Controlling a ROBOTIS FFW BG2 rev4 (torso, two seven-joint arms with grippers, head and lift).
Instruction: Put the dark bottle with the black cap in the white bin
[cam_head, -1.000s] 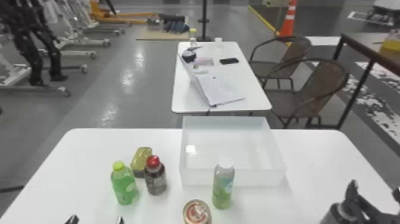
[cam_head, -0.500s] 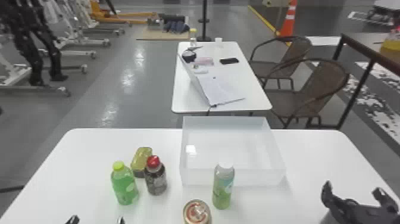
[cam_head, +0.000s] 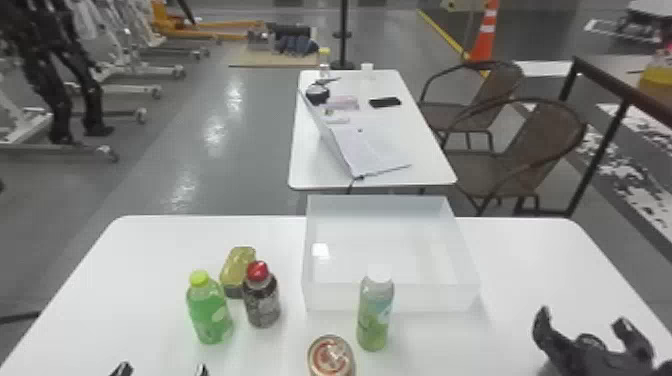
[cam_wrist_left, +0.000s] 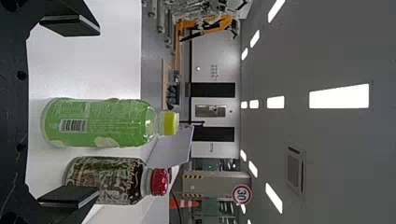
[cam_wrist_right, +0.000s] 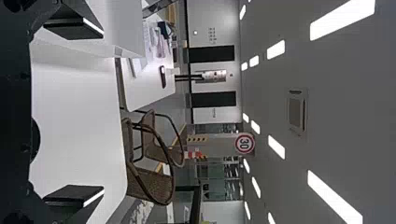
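Observation:
My right gripper (cam_head: 582, 320) is open at the right front of the table. A dark round top (cam_head: 591, 342), apparently the black cap, sits low between its fingers; the arm hides anything below. In the right wrist view, the right gripper (cam_wrist_right: 102, 113) stands wide, with a dark rounded edge (cam_wrist_right: 35, 140) close to its palm. The white bin (cam_head: 430, 298) stands at the table's back centre, left of that gripper. At the front left edge, my left gripper (cam_head: 162, 370) is parked; in its wrist view the left gripper (cam_wrist_left: 98, 112) is open, holding nothing.
Left of the bin stand a green bottle (cam_head: 209, 312), a red-capped bottle (cam_head: 262, 302) and a yellowish container (cam_head: 238, 267). A white-capped bottle (cam_head: 374, 320) is before the bin's front wall, with a can (cam_head: 330, 357) nearer the front edge.
My right gripper has moved left in the head view, and the dark round top, earlier beside its left finger, now lies between the fingers. The left arm has kept still.

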